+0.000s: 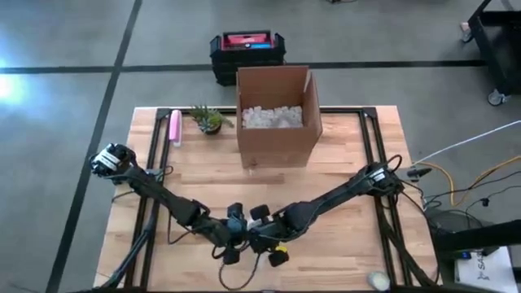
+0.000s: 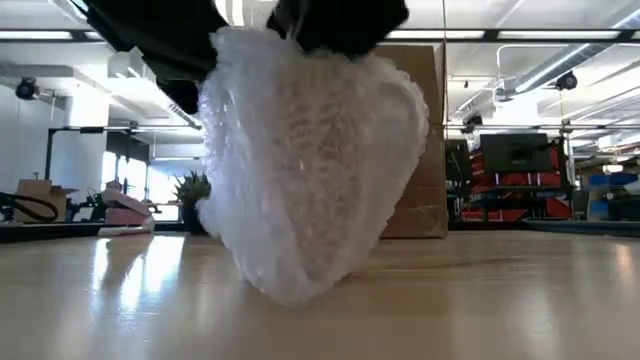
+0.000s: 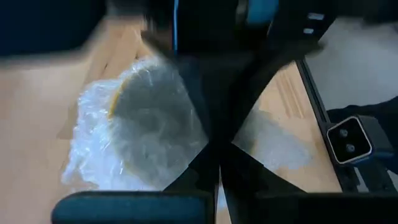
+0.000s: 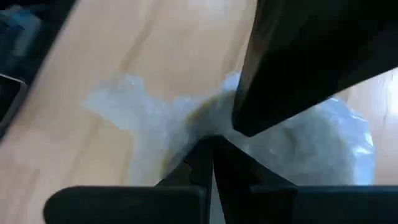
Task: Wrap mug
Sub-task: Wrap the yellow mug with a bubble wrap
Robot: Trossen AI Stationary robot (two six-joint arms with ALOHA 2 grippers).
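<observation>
Low view shows the bubble-wrapped mug [image 2: 305, 160] hanging from above, its lowest tip touching the bench [image 2: 500, 300]. The left hand [image 1: 234, 234] and right hand [image 1: 262, 236] both pinch its wrap at the near edge. If either slips, the wrap could open. Behind stand a plant [image 1: 209, 120] and cardboard box [image 1: 278, 114].

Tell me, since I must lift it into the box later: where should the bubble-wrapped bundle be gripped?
Grip the bubble-wrapped bundle at its gathered top, coming from above: it narrows to a rounded base on the table, and the loose wrap bunches up top.
</observation>
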